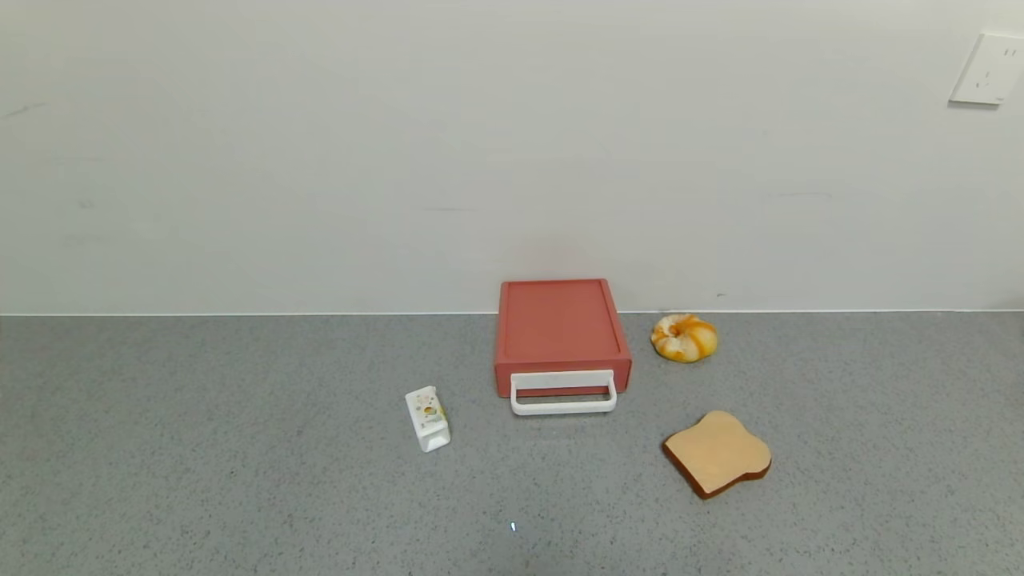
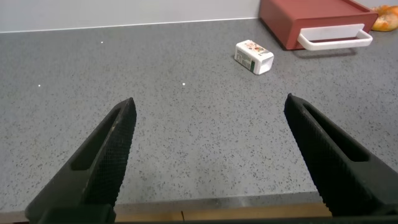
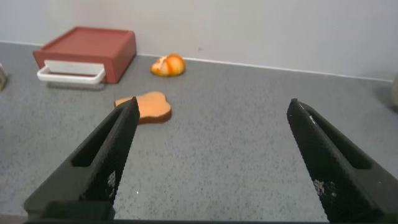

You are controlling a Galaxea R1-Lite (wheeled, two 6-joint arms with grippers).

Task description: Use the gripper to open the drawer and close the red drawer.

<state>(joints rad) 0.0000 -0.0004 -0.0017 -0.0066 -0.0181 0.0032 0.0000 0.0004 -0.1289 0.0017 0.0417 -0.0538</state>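
The red drawer (image 1: 560, 328) stands shut against the back wall, its white loop handle (image 1: 563, 392) facing me. It also shows in the left wrist view (image 2: 311, 18) and in the right wrist view (image 3: 87, 46). Neither arm shows in the head view. My left gripper (image 2: 208, 109) is open and empty over the table's front edge, far from the drawer. My right gripper (image 3: 211, 112) is open and empty above the bare table, right of the toast slice.
A small white carton (image 1: 428, 418) lies left of the drawer. A swirled bun (image 1: 684, 337) sits right of it by the wall. A toast slice (image 1: 718, 453) lies front right. A wall socket (image 1: 989, 69) is at the upper right.
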